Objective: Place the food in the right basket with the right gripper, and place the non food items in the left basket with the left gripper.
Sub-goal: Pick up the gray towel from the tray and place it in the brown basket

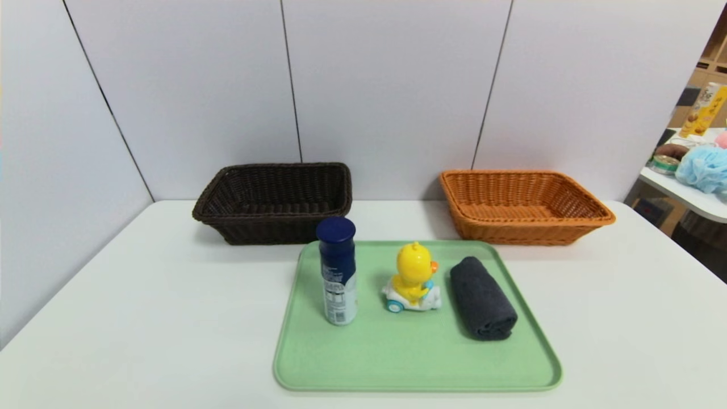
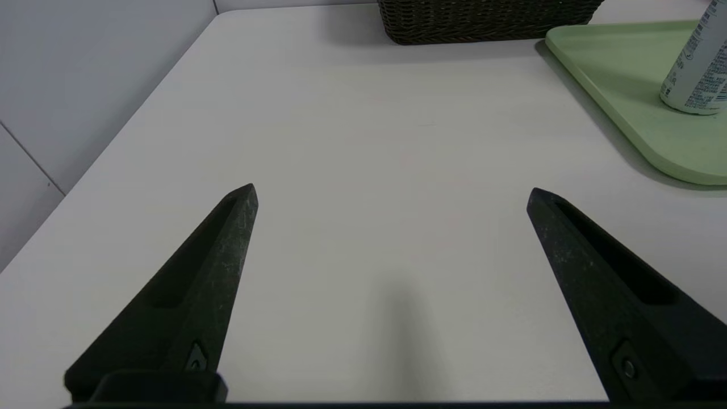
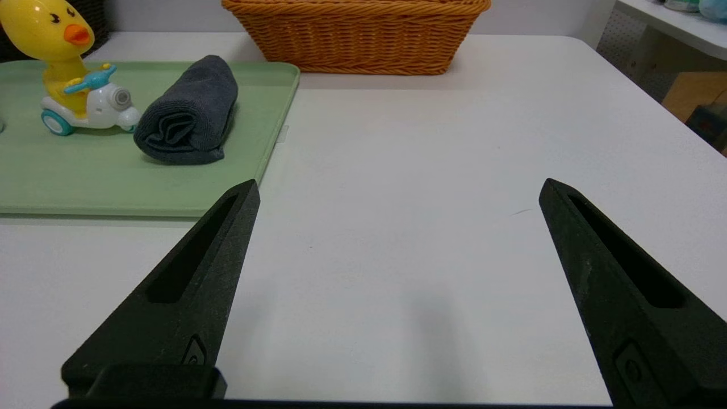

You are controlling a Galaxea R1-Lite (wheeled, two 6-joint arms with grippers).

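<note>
On the green tray [image 1: 397, 363] stand a blue-capped white bottle [image 1: 337, 272], a yellow duck toy on a white scooter [image 1: 412, 279] and a rolled dark grey towel [image 1: 483, 298]. Behind it sit a dark brown basket [image 1: 275, 201] on the left and an orange basket [image 1: 522, 205] on the right, both with nothing in them. My left gripper [image 2: 392, 193] hangs open over bare table left of the tray [image 2: 636, 85], with the bottle [image 2: 698, 74] off to one side. My right gripper [image 3: 397, 190] is open over bare table right of the tray, near the towel [image 3: 190, 111] and duck [image 3: 68, 68]. Neither gripper shows in the head view.
The white table [image 1: 142, 318] ends at grey wall panels behind the baskets. A second table [image 1: 690, 193] at far right carries a blue sponge, a tin and a yellow carton. The orange basket [image 3: 358, 34] stands ahead of the right gripper.
</note>
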